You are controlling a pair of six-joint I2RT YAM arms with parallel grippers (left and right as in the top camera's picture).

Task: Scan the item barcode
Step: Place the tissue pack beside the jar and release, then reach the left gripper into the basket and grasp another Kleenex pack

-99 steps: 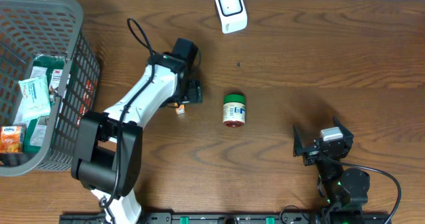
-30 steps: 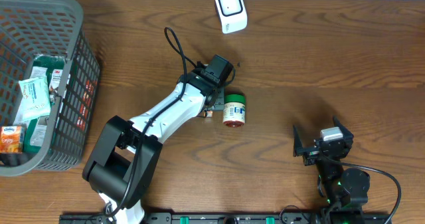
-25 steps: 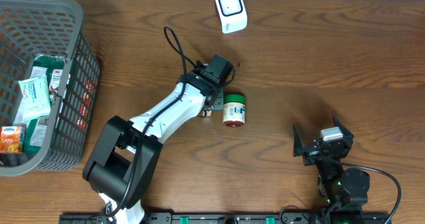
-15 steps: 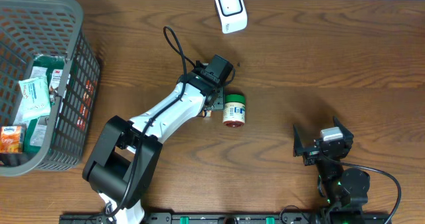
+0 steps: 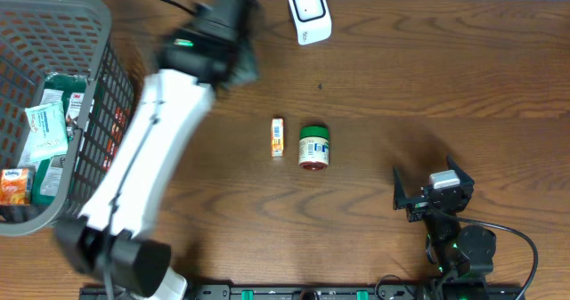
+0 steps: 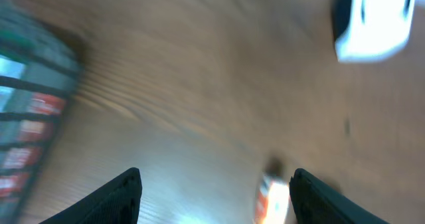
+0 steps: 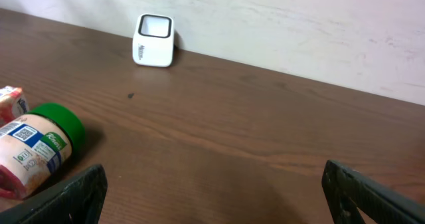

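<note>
Left claw (image 6: 216, 179): released, its two fingers spread wide with nothing between them. It hangs over the far side of the worktop (image 5: 463, 68), between the basket (image 5: 120, 86) and the scanner (image 5: 309, 13). Its arm shows blurred from overhead.
Right claw (image 7: 214, 184): released too, wide and empty, sitting by the near edge toward the right corner.
Where the goods are: a jar (image 5: 313, 147) lies on its side about the middle of the worktop. A small box (image 5: 278, 138) lies just beside it on the left, with a thin gap between them.
Long axis: both run from far edge to near edge, and the jar's green lid points at the far edge.
From the left claw: the pair lies toward the near edge and off to the right, well apart from it.
From the right claw: the pair lies toward the left edge and a little toward the far edge.
Nearer arm: a close call, though I'd say the right one by a little.
Scanner: at the far edge, almost straight beyond the jar's lid.
Barcode: too small to make out on either one.
What a pick-up needs: as I judge it, fingers closing across the short width, one on the left flank and one on the right.
</note>
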